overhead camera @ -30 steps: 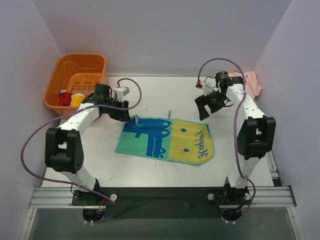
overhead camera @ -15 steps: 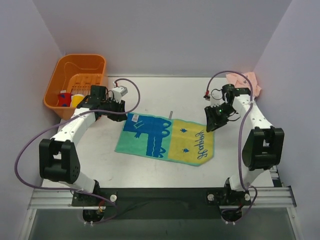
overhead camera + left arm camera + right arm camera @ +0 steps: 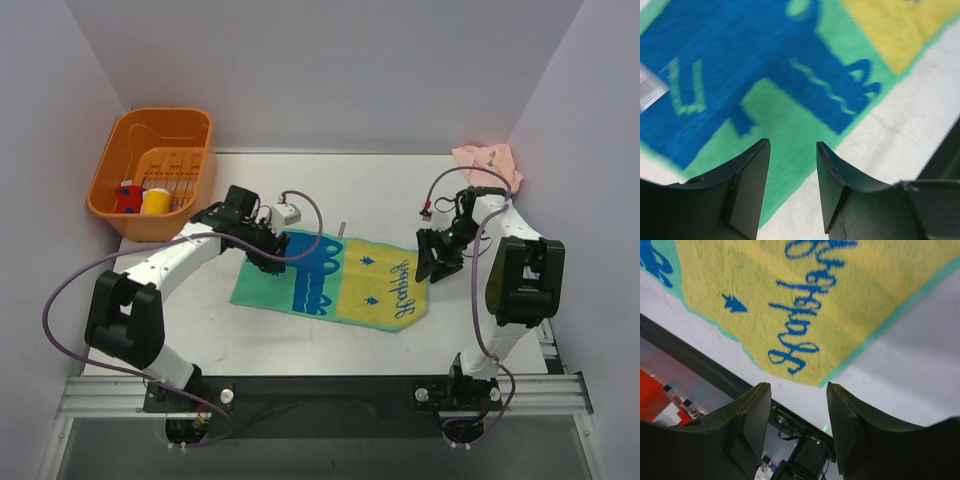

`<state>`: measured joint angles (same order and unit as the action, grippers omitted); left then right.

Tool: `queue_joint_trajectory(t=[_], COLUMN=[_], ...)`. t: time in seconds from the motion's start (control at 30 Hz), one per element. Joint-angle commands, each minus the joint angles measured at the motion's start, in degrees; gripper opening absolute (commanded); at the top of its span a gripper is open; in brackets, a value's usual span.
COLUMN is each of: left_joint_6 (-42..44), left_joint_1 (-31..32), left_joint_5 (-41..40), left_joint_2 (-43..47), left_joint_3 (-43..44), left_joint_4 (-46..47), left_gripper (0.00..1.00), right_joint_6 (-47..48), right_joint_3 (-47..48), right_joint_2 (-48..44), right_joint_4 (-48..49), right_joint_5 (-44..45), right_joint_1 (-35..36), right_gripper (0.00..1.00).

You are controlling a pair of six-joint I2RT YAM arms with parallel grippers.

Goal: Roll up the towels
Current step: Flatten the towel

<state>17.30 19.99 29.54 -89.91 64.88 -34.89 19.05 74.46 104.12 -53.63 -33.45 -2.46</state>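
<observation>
Nearest you, the metal rail [image 3: 320,392] carries both arm bases at the near edge of the table [image 3: 350,185]. Just beyond it the printed towel [image 3: 330,280] lies spread flat in the middle of the table, its left half green with a blue print and its right half yellow with blue script.

Your left gripper [image 3: 268,258] hangs over the towel's far-left corner. In the wrist view its fingers [image 3: 752,170] stand apart with nothing between them, only blue and green cloth below. The left arm's purple cable [image 3: 318,215] loops over that same corner.

Your right gripper [image 3: 432,262] sits at the towel's right edge, jaws parted and empty, with the yellow corner showing through the gap. Neither gripper grasps the cloth.

A small gray stub [image 3: 340,228] sits just past the towel's far edge, between the two grippers. Farther back on the left, an orange basket [image 3: 150,175] holds a yellow cup [image 3: 155,201] and a red-and-blue item [image 3: 127,197]. At the far right corner the pink towel [image 3: 488,162] lies crumpled just beyond the right arm, well apart from the printed one.
</observation>
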Motion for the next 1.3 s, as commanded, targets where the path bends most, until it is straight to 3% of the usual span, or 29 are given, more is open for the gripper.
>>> queue_joint_trajectory(t=[0.0,0.1,0.3,0.4,0.63,0.73,0.87,1.03,1.13,1.27], left_joint_6=[8.4,9.7,5.9,4.9,3.3,0.7,-1.1,-1.5,-2.0,-1.7], left_joint_1=[10.7,16.6,18.4,18.2,15.9,12.5,8.9,8.6,8.6,8.6], left_joint_5=[0.4,-1.1,-2.7,-4.6,-6.5,-6.5,-5.7,-5.3,-5.6,-7.8], left_joint_2=[4.8,3.2,-3.4,-4.7,-6.7,-8.4,-9.2,-8.8,-8.4,-7.9], left_joint_3=[0.1,1.9,4.1,4.0,3.9,5.2,5.5,4.8,4.3,2.9], left_joint_4=[-1.8,-1.1,2.1,3.7,5.8,5.8,5.9,6.9,7.7,8.3], left_gripper=[0.53,0.52,0.49,0.47,0.47,0.46,0.46,0.46,0.46,0.46], right_joint_6=[2.0,1.9,-2.7,-5.6,-12.6,-14.1,-11.8,-9.1,-8.1,-9.2], right_joint_3=[-3.7,-5.5,-4.2,1.5,27.7,33.5,25.9,6.3,-0.1,-1.7], right_joint_2=[-5.1,-4.8,3.7,8.7,23.8,23.3,13.3,-0.2,-1.5,1.9], right_joint_4=[-8.5,-8.9,-3.1,-0.5,-0.2,-0.3,-1.0,-1.3,-0.8,2.1], right_joint_5=[-4.4,-5.7,-1.9,-0.3,-2.8,-4.4,-5.7,-3.9,0.3,4.4], right_joint_1=[-1.3,-0.2,0.8,0.9,1.5,1.3,0.1,0.6,2.1,3.7], right_gripper=[0.49,0.44,0.38,0.37,0.36,0.40,0.43,0.41,0.40,0.41])
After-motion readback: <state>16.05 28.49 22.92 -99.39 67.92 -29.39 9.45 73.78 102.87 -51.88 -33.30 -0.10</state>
